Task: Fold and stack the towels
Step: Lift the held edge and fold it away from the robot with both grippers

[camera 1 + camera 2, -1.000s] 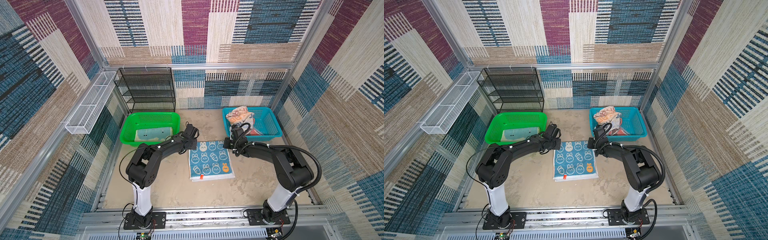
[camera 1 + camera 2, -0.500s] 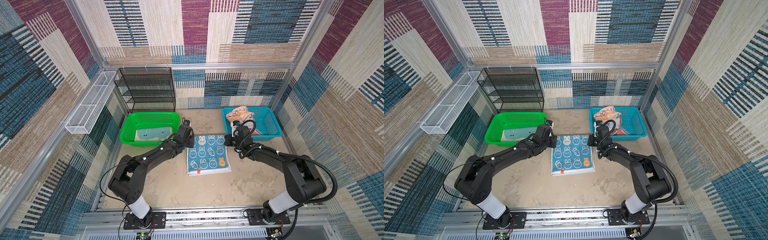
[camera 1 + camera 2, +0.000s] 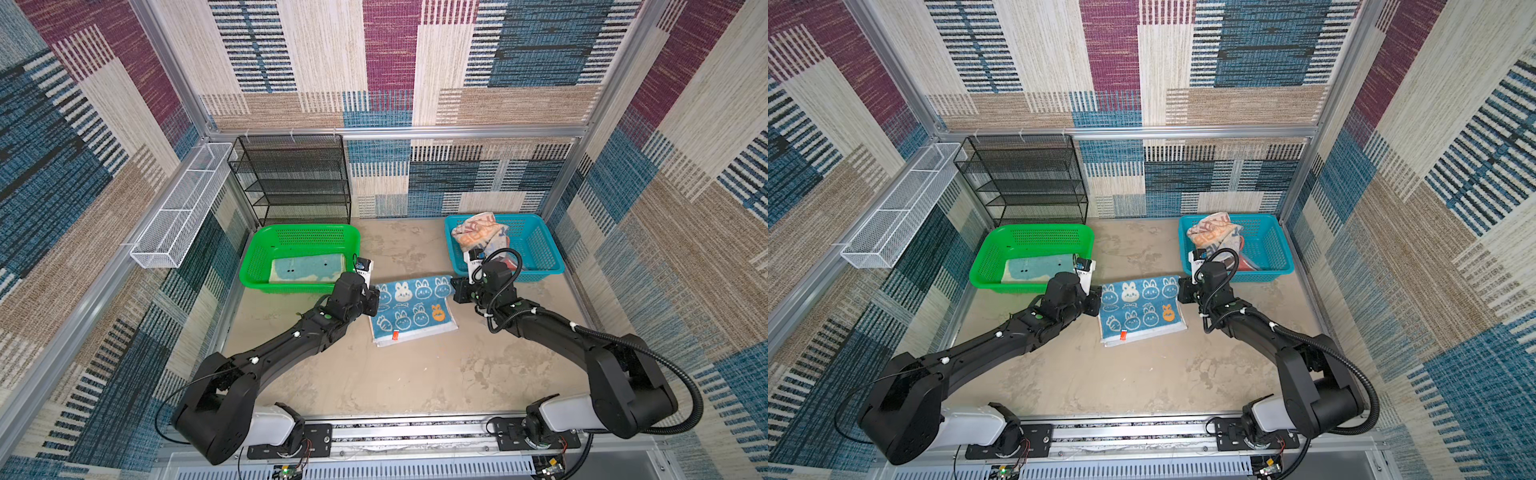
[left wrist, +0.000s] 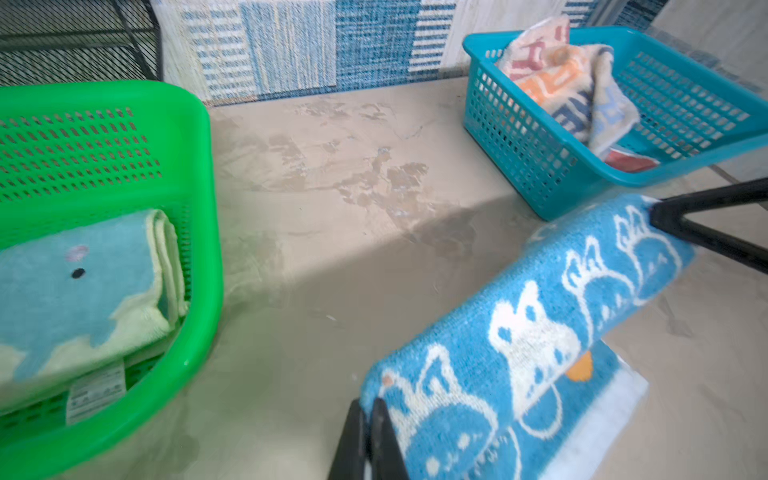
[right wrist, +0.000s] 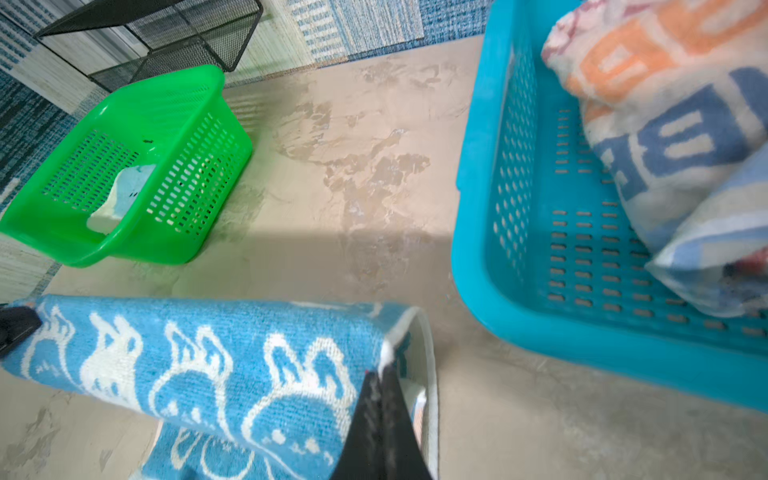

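The blue rabbit towel (image 3: 409, 309) (image 3: 1142, 309) lies mid-table between the baskets, its far edge lifted and curled over. My left gripper (image 3: 374, 301) (image 4: 368, 405) is shut on the far left corner. My right gripper (image 3: 455, 291) (image 5: 380, 370) is shut on the far right corner. The raised edge (image 4: 536, 332) (image 5: 199, 365) spans the two. A folded pale aqua towel (image 3: 307, 268) (image 4: 75, 299) lies in the green basket (image 3: 299, 230). The lettered towel (image 3: 476, 232) (image 5: 673, 124) sits crumpled in the blue basket (image 3: 536, 249), over a coral towel (image 4: 631, 160).
A black wire rack (image 3: 291, 178) stands against the back wall behind the green basket. A white wire tray (image 3: 178, 220) hangs on the left wall. Bare beige tabletop (image 3: 395, 382) stretches from the towel to the front rail.
Both arms have stretched out higher and farther from their bases. The rabbit towel has shifted a little toward the back wall, its far edge still pinched in both grippers.
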